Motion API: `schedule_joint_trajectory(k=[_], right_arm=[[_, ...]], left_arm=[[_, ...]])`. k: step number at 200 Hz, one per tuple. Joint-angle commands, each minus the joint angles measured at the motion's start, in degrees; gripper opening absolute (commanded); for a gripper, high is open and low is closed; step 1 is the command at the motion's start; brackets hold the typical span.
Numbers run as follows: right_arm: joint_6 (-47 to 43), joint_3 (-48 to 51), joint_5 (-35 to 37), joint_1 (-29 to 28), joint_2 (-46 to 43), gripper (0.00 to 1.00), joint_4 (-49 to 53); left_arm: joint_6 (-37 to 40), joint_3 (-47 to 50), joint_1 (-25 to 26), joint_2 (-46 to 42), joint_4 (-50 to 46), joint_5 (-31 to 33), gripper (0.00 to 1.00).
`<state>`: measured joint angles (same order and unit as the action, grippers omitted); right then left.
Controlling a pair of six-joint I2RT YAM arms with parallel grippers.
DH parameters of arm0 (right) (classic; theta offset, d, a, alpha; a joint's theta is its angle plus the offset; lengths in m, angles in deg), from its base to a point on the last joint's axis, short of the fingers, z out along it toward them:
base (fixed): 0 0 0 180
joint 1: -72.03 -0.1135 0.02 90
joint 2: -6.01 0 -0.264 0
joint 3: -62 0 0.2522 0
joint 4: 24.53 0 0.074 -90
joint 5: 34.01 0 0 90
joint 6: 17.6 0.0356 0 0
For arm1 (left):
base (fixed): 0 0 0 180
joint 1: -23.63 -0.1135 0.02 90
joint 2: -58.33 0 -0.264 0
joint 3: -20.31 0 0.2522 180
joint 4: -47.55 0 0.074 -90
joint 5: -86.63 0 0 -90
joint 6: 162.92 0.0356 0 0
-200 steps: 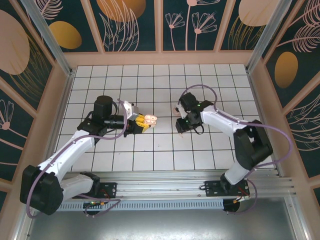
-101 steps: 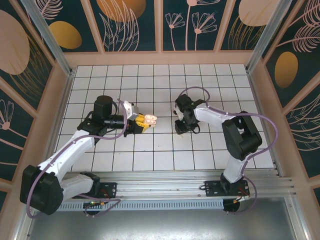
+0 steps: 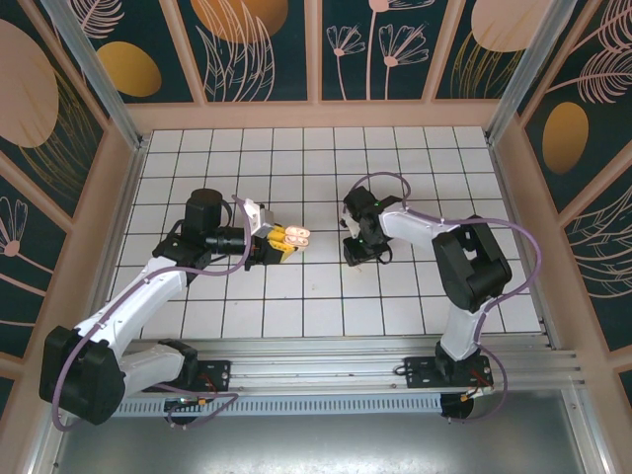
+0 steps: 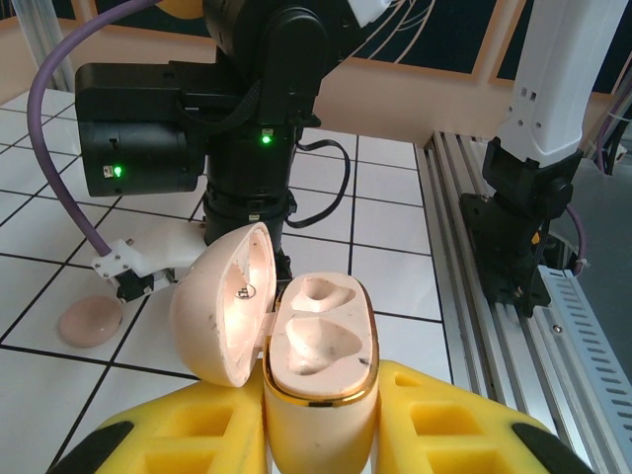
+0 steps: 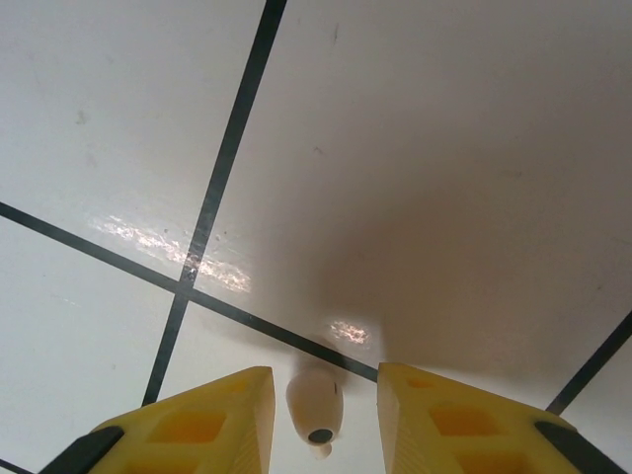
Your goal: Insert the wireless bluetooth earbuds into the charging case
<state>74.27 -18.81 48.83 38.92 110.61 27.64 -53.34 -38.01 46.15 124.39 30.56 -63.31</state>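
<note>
My left gripper is shut on the charging case, a salmon-pink clamshell held above the tiles. In the left wrist view the case stands between the yellow fingers with its lid swung open to the left. Both moulded hollows are empty. My right gripper points down at the table to the right of the case. In the right wrist view one pale earbud lies on a tile beside a dark grid line. The right gripper is open around it, with a gap on each side.
A small flat pink piece lies on a tile near the right arm's wrist. The aluminium rail runs along the near edge. Wooden walls enclose the white grid table.
The right arm has folded its elbow in towards the centre and its gripper has moved down towards the table, with the jaws a little narrower. The left arm and the case have not moved.
</note>
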Motion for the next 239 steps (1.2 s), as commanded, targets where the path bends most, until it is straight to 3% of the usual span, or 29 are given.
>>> schedule_joint_trajectory(k=[1, 41, 97, 162, 202, 239], right_arm=[[-0.22, -0.81, -0.53, -0.41, 1.59, 0.33, 1.31], [-0.12, -0.42, 0.08, -0.73, 2.35, 0.32, 1.58], [0.67, 0.38, 0.55, -1.04, 1.96, 0.21, 1.06], [4.67, 2.63, 1.47, -1.09, -5.58, 0.19, -4.21], [10.75, 3.15, 2.79, -1.17, -14.20, 0.18, -18.40], [12.88, 9.80, -2.33, -2.39, -23.11, 0.18, -38.10]], left_arm=[[-0.14, 0.04, 0.20, 0.12, 0.94, -1.93, 0.27], [-0.12, 0.05, 0.18, 0.12, 0.96, -2.29, 0.27], [-0.27, 0.08, 0.19, 0.16, 1.11, -2.46, 0.27], [-2.69, 0.76, 0.21, 0.03, 3.65, 1.49, 0.26], [-8.43, 2.98, 0.19, -0.62, 11.30, 3.02, 0.26], [-12.52, 5.63, 0.21, -2.38, 18.29, 4.62, 0.25]])
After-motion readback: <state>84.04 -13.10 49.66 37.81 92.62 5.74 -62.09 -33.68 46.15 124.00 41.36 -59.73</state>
